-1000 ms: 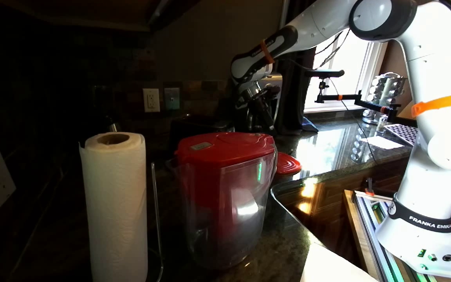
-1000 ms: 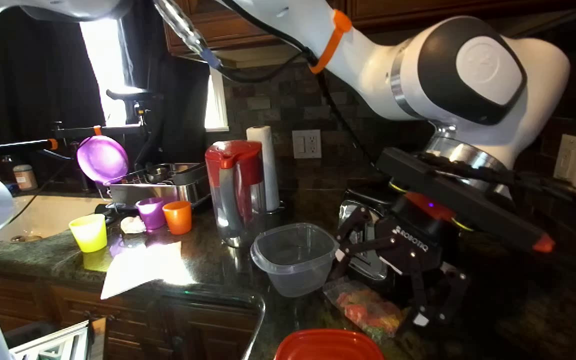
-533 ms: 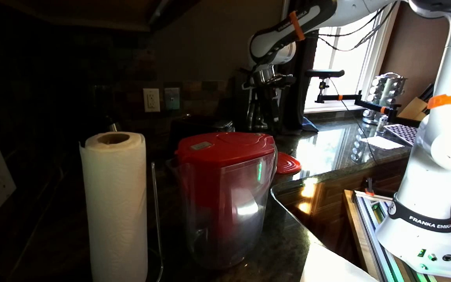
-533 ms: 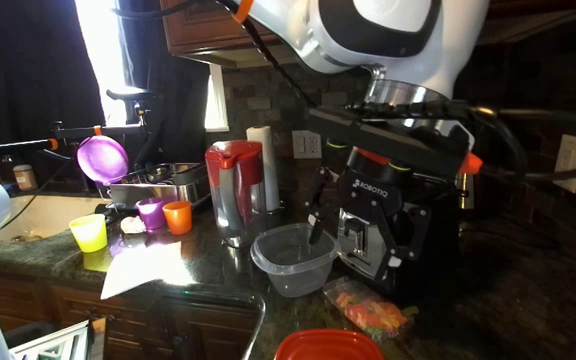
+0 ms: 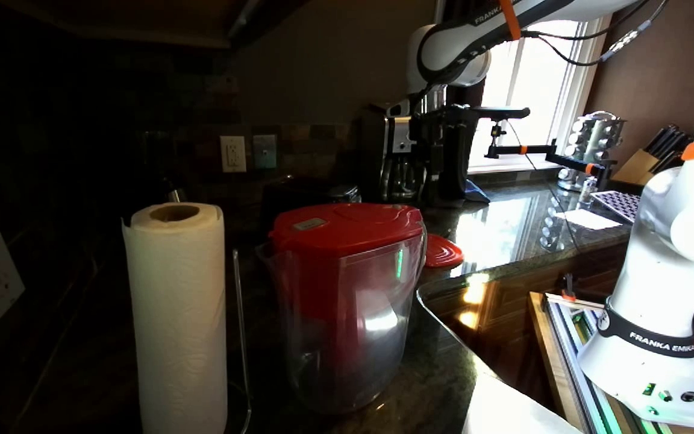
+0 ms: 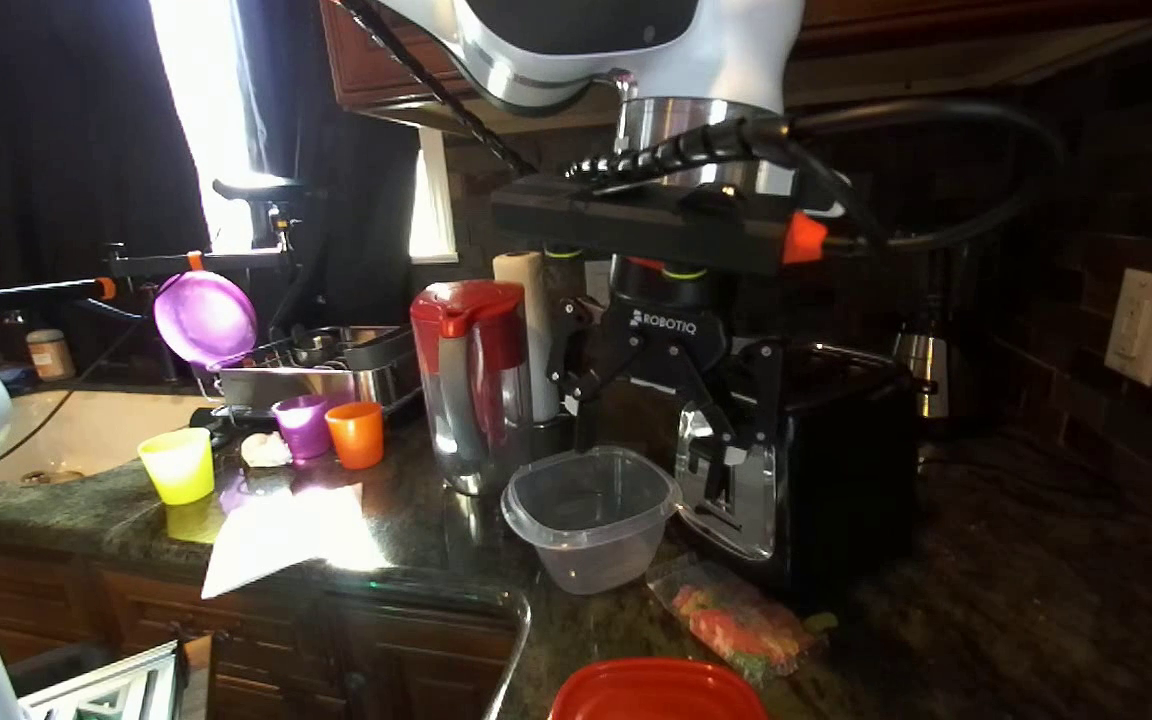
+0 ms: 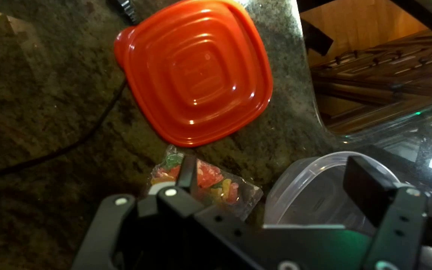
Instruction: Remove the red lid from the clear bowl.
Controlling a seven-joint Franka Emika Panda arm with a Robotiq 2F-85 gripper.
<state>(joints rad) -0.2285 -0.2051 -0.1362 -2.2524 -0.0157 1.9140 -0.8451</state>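
Lid: already off, lying flat on the counter near its front edge, short of the rounded inner corner.
Bowl: uncovered and upright, close to that inner corner, apart from the lid.
Bag: between the two, a little farther in from the edge (just beside the lid; whether they touch I cannot tell).
Gripper: pointing down; in the wrist view one finger crosses the bowl's mouth and the other crosses the bag, at a height that is hard to read.
Jaws: spread wide, with nothing held between them.
Lid-off step: done, to judge by how things lie; what seems left is a tidy withdrawal from above the bowl.
Lift: go straight up first, jaws kept apart, before any sideways travel; a finger low over the rim could tip or drag so light-looking a bowl.
Toaster: farther in from the edge, right behind a finger in an exterior view, so do not swing that way early.
Counter edge: leave the lid be; a nudge toward the edge might send it over, and nothing more seems wanted of it.
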